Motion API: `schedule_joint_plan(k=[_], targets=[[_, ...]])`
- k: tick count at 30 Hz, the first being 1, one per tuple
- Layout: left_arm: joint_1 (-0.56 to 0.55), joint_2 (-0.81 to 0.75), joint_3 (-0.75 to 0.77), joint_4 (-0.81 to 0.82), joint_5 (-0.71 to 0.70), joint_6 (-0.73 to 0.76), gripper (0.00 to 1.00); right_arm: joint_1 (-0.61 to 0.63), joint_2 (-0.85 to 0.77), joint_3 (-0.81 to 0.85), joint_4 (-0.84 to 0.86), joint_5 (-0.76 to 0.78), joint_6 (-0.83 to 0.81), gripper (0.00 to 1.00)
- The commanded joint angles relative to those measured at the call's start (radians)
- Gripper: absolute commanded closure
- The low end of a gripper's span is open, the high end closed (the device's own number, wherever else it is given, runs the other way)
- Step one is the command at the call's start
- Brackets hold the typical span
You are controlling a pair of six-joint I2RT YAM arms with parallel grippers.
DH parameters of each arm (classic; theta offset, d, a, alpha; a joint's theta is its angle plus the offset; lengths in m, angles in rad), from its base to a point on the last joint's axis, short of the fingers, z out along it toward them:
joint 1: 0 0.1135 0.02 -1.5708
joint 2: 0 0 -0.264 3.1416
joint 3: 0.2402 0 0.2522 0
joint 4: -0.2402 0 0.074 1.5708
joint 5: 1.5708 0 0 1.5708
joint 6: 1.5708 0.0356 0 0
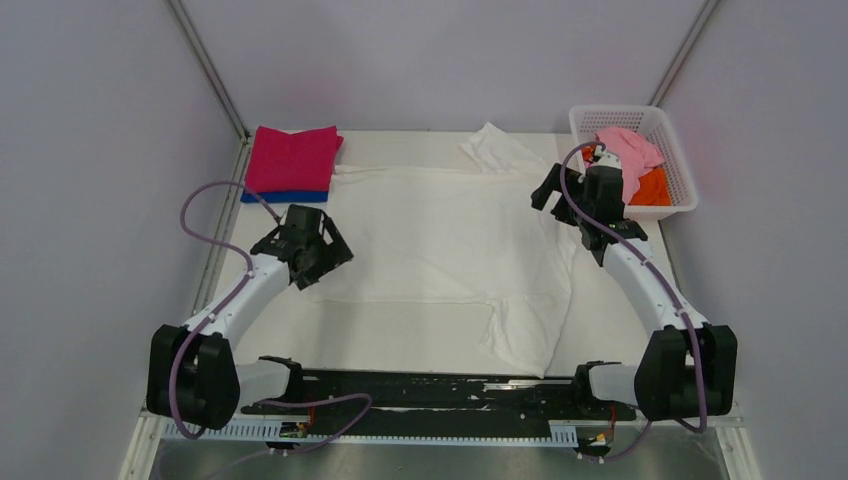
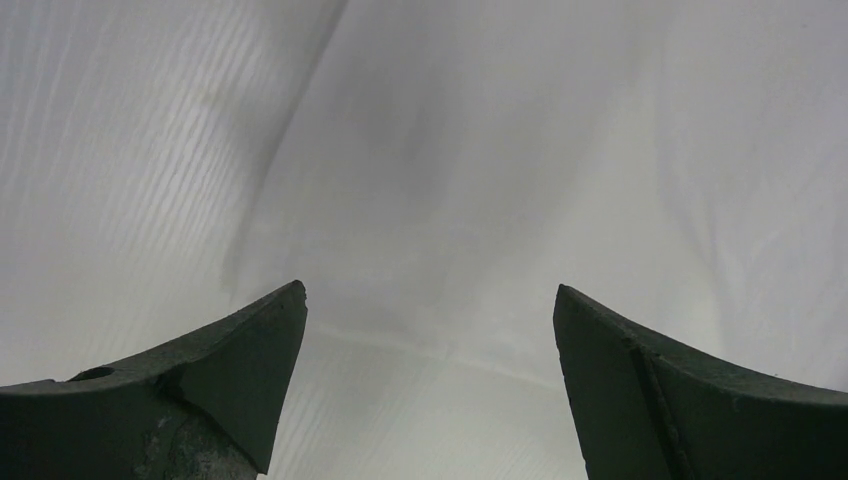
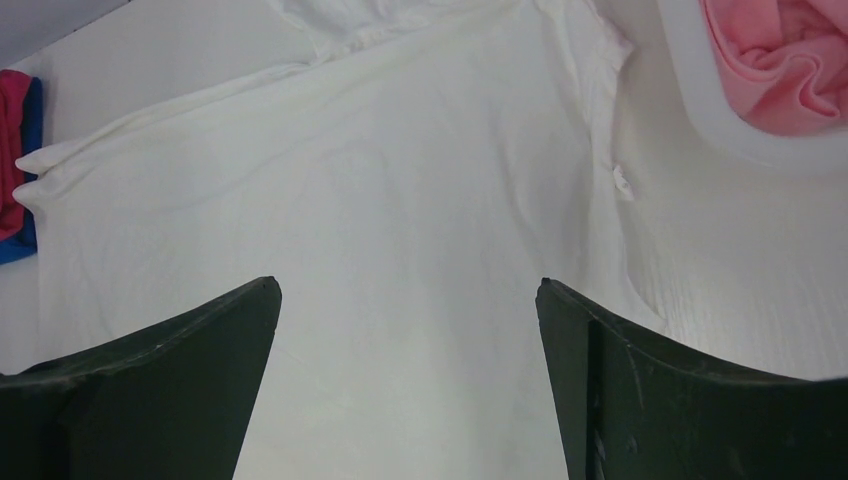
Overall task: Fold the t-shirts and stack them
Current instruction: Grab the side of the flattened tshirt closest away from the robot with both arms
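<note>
A white t-shirt (image 1: 450,240) lies spread flat over the middle of the table, one sleeve at the back (image 1: 497,148) and one at the front (image 1: 525,335). My left gripper (image 1: 325,268) hovers open over its left edge, with only white cloth (image 2: 520,150) between the fingers (image 2: 430,288). At the shirt's right edge my right gripper (image 1: 570,215) is also open and holds nothing (image 3: 408,282), looking across the shirt (image 3: 400,150). A folded magenta t-shirt (image 1: 293,158) rests on a folded blue one (image 1: 285,196) at the back left.
A white lattice basket (image 1: 590,118) stands at the back right, holding a pale pink t-shirt (image 1: 630,148) and an orange one (image 1: 652,188). Its rim (image 3: 700,100) and the pink cloth (image 3: 780,60) show in the right wrist view. Walls enclose the table on three sides.
</note>
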Motion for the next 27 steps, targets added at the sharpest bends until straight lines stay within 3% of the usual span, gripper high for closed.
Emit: schedule_joint_plan(k=[1, 7, 11, 23, 27], targets=[[0.004, -0.142, -0.121, -0.083, -0.122, -0.178, 0.0, -0.004, -0.08, -0.08, 0.063, 0.014, 0.072, 0.0], [0.005, -0.206, -0.198, -0.157, -0.2, -0.322, 0.02, -0.003, -0.074, -0.083, 0.066, -0.007, 0.069, 0.0], [0.005, -0.189, -0.246, -0.106, -0.203, -0.391, 0.08, -0.003, -0.059, -0.083, 0.066, -0.014, 0.066, 0.0], [0.005, -0.085, -0.294, 0.016, -0.264, -0.513, 0.36, -0.004, -0.051, -0.082, 0.067, -0.03, 0.063, 0.0], [0.005, -0.058, -0.297, 0.03, -0.26, -0.517, 0.52, -0.003, -0.055, -0.084, 0.067, -0.025, 0.063, 0.0]])
